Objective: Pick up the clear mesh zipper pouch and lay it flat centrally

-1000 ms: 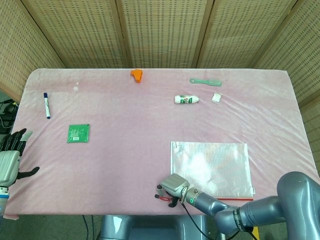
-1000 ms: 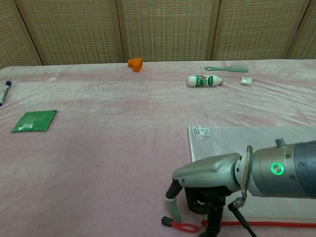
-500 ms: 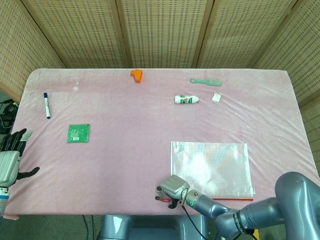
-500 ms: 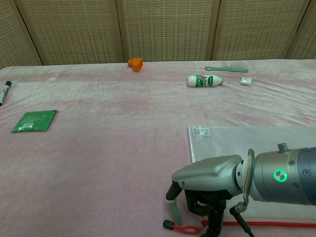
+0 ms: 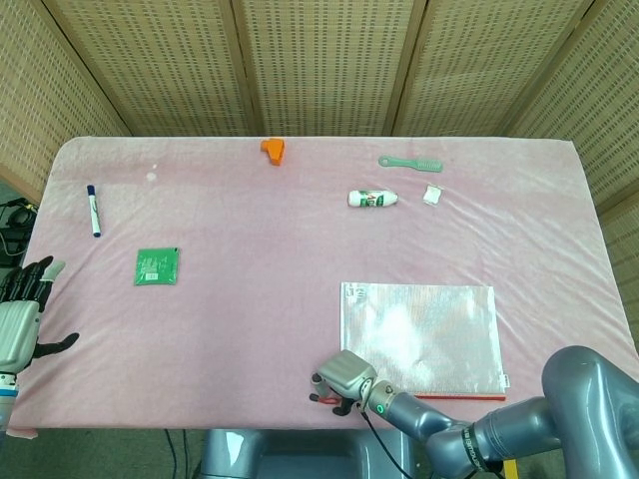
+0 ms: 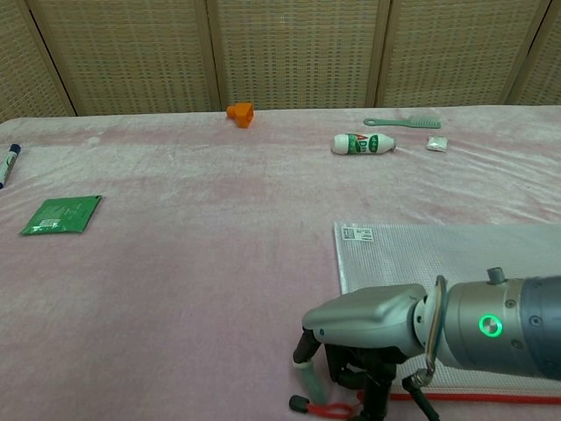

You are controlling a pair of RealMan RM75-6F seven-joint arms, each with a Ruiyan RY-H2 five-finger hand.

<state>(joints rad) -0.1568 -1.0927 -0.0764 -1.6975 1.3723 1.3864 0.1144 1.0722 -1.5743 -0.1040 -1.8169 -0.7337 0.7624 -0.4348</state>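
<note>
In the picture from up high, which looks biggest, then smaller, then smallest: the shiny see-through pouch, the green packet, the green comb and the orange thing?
1. Pouch, by far the biggest.
2. Green packet.
3. Green comb: long but thin.
4. Orange thing, smallest.
The comb and orange thing lie farther from the camera, so they may look a bit smaller than they are.

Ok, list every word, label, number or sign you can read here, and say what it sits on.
None can be read.
White bottle: red and green label, print blurred.
Clear mesh zipper pouch: white sticker at its far left corner, print too small.
Green packet: faint marks, unreadable.
Small white packet: unreadable.
Right arm: green light ring, no text.
</note>
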